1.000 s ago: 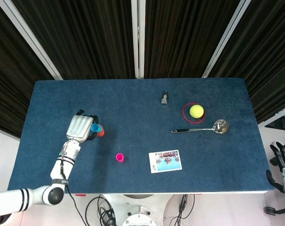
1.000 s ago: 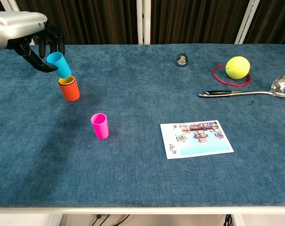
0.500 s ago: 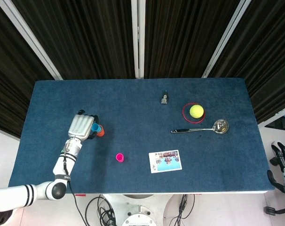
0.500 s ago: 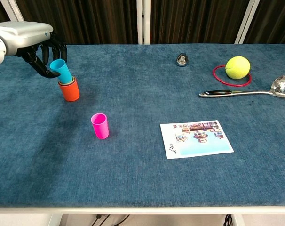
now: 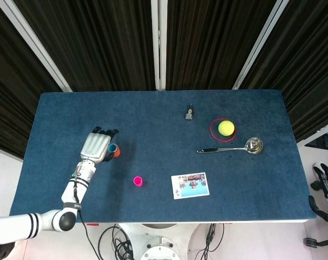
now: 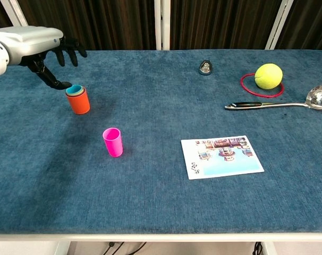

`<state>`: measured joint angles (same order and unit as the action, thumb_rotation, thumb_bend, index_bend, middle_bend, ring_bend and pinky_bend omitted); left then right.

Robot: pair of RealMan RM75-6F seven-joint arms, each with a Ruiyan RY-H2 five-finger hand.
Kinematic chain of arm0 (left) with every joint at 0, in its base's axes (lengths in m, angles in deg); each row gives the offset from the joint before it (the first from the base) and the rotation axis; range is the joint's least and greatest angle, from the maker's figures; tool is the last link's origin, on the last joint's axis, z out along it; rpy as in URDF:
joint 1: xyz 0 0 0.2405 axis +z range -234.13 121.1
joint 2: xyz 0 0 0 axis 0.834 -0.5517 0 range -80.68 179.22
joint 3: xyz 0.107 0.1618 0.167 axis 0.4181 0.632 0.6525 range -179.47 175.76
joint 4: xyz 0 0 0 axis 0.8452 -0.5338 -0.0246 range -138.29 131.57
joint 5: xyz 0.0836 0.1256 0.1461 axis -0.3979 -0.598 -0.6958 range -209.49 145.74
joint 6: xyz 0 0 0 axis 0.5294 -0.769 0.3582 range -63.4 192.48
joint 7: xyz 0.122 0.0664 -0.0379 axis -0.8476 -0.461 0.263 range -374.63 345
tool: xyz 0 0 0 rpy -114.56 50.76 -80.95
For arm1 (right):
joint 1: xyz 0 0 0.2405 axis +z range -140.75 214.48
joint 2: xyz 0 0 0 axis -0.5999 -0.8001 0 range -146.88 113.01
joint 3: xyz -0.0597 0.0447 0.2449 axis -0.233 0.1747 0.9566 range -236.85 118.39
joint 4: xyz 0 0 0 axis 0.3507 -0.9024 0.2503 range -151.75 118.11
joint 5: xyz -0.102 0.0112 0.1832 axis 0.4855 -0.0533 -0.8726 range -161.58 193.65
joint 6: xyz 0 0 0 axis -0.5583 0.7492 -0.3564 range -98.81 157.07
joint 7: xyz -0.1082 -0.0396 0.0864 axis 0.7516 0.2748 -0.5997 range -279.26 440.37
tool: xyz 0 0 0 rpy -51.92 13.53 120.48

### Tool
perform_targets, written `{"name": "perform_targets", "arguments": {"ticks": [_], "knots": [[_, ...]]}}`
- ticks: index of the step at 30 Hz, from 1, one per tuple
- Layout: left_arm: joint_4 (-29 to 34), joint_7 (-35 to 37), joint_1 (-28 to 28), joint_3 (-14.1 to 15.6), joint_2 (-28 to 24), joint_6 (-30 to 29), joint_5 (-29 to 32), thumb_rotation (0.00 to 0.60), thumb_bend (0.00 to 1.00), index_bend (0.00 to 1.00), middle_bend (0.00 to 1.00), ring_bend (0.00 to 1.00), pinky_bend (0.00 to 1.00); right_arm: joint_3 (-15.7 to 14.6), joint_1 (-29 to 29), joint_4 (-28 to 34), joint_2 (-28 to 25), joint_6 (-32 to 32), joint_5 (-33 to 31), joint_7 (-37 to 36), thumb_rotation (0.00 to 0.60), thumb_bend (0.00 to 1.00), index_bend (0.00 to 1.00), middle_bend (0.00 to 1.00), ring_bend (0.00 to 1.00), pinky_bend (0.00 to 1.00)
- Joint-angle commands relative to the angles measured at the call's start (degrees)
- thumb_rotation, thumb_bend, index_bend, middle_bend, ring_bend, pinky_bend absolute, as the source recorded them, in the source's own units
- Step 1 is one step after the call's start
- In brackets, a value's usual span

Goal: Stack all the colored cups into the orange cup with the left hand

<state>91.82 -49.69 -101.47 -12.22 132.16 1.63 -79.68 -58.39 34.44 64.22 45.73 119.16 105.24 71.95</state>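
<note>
Blue cup (image 6: 74, 89) sits nested in orange cup (image 6: 78, 100), only its rim showing. Left hand (image 6: 41, 45) hovers just above/left of orange cup, fingers spread, holding nothing; thumb tip near blue rim. Pink cup (image 6: 113, 142) stands upright, front-right of orange cup, apart. Right hand (image 5: 327, 185) well right of orange cup, off the table (image 6: 150, 202) edge; can't tell its state.

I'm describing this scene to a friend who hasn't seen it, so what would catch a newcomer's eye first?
Probably the left hand, fingers spread, over the orange cup at the table's left, with the blue cup nested inside. Next, the lone pink cup standing nearer the front edge. On the right, a yellow tennis ball sits in a red ring.
</note>
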Motion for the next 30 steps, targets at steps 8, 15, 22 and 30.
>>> {"name": "perform_targets", "arguments": {"ticks": [8,15,22,30], "knots": [[15.9,-6.8,-0.3,5.7,-3.7,-1.2,-8.2,0.600,0.23,0.21,0.27,0.28,0.19,0.2,0.0,0.2,-0.1,0.2,0.0,-0.3,0.600,0.37,0.00,0.00,0.00,0.00],[19.2,-11.7,0.2,9.8,-2.2,-2.2,-8.9,0.600,0.22,0.21,0.27,0.28,0.19,0.1,-0.2,-0.1,-0.3,0.6,0.1,-0.9,0.600,0.37,0.00,0.00,0.00,0.00],[16.5,-12.2,0.5,11.1,1.1,-2.0,-8.5,0.600,0.22,0.21,0.26,0.28,0.19,0.0,-0.3,-0.5,0.0,0.5,0.2,-1.2,0.600,0.37,0.00,0.00,0.00,0.00],[12.5,-11.5,0.8,11.3,4.8,-1.6,-9.0,0.600,0.22,0.22,0.26,0.28,0.20,0.0,-0.1,-0.5,0.0,0.0,-0.1,-1.2,0.600,0.37,0.00,0.00,0.00,0.00]]}}
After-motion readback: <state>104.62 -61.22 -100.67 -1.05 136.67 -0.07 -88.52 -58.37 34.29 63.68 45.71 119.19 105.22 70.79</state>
